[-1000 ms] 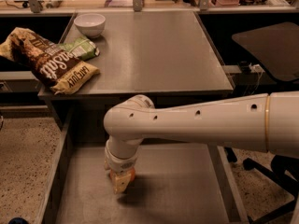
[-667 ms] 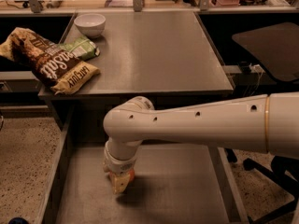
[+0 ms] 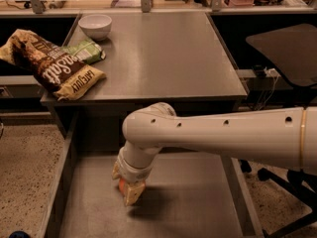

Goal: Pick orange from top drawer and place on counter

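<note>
Around the orange [image 3: 122, 186], the jaws are open, and I see only a sliver of fruit between the pale fingers [image 3: 134, 193]. The gripper [image 3: 128, 185] points down, low over the floor of the top drawer [image 3: 198, 207], left of its middle. My white arm [image 3: 223, 133] reaches in from the right. Farther off, the counter [image 3: 163, 58] carries a white bowl [image 3: 95, 25] at its far left corner. A brown snack bag [image 3: 54, 68] and a green packet [image 3: 88, 50] lie along its left edge.
</note>
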Robot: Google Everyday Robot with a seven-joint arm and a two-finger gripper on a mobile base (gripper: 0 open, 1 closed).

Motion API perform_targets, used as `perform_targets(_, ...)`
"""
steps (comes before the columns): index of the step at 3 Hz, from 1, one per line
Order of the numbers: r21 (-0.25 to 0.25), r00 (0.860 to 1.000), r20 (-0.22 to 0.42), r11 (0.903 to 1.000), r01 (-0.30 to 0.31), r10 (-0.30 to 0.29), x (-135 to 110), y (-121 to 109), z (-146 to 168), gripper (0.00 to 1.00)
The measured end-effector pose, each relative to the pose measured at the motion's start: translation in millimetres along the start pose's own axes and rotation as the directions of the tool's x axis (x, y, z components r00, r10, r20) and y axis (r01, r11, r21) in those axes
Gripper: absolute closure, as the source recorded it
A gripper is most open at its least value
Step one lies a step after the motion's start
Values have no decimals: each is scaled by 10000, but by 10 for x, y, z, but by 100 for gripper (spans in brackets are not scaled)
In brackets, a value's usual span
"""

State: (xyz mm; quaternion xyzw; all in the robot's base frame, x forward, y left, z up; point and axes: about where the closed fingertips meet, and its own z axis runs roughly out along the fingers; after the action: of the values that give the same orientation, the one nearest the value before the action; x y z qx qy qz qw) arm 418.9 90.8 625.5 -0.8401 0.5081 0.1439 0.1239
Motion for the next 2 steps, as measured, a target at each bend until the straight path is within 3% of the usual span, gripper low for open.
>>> perform_targets(2,-27,9991,393,9999,139,-138,18,8,-4,0)
